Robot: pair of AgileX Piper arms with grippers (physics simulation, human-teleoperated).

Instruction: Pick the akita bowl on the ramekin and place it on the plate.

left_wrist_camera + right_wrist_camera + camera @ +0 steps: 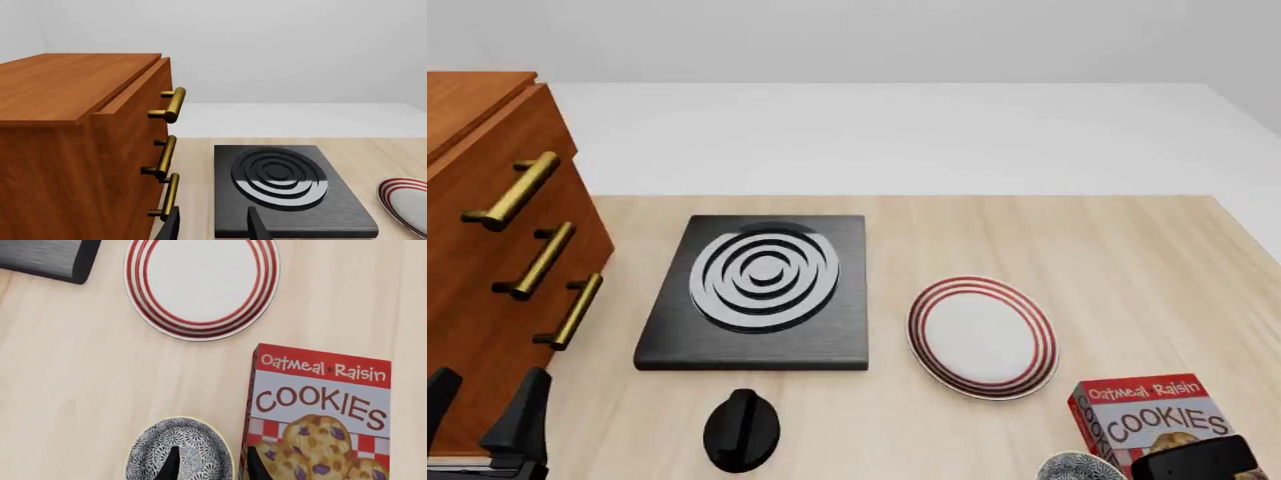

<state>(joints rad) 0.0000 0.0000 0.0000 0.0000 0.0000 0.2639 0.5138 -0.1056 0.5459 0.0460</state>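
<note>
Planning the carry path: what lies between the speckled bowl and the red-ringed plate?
Only bare wooden tabletop separates the grey-speckled akita bowl from the red-ringed white plate, per the right wrist view.

Left gripper (pixel 483 398): I saw it at the near left edge of the front view, fingers parted with nothing between them.
Left fingers (pixel 256 226): in the left wrist view two dark tips stood apart, pointing forward.
Right gripper (pixel 211 464): I saw its two tips spread, pointing down.
Right arm (pixel 1208 460): only a dark part showed at the near right corner.
</note>
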